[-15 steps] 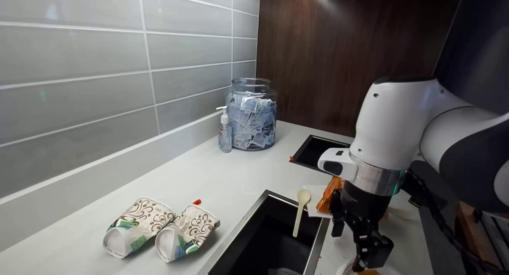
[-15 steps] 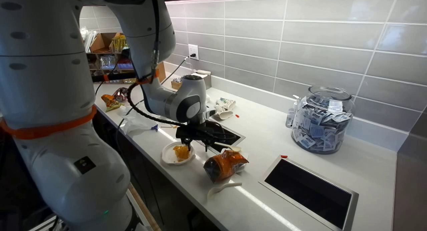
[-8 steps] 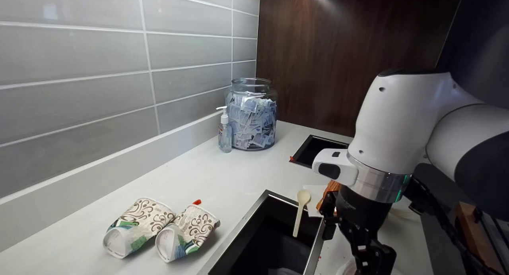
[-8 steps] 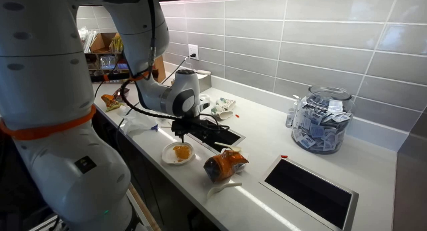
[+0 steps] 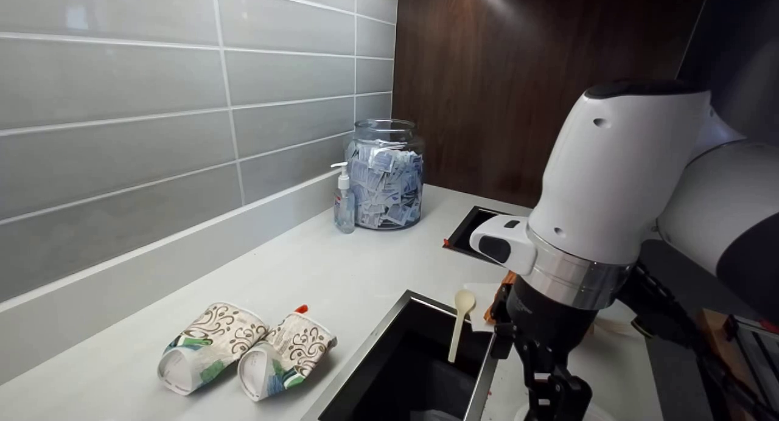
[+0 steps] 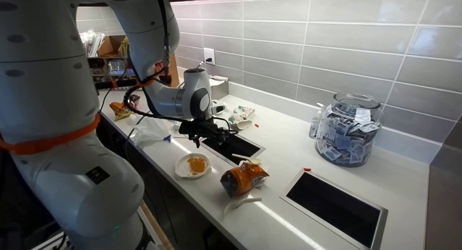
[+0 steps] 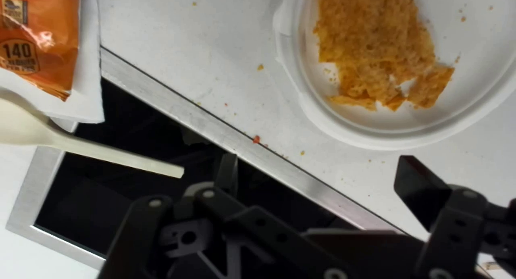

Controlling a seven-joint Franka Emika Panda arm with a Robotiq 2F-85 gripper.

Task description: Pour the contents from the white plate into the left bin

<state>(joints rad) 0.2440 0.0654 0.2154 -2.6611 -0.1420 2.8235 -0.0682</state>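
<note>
Hovering near metal-rimmed bin [image 7: 201, 121], jaws spread wide; round white plate [image 7: 475, 69] bears crumbly orange chips [image 7: 375, 41].

A glow falls from above onto the wood panel [image 5: 517, 92], dim elsewhere; the tiles [image 5: 122, 80] carry pale reflections. In an exterior view a bright streak of glare runs along my bench [image 6: 288, 149], and the lower left corner is almost black. In the wrist view I see my gripper [image 7: 322, 178] dark and out of focus, glare on the bag [image 7: 44, 37], deep shadow inside the bin [image 7: 177, 106].
</note>
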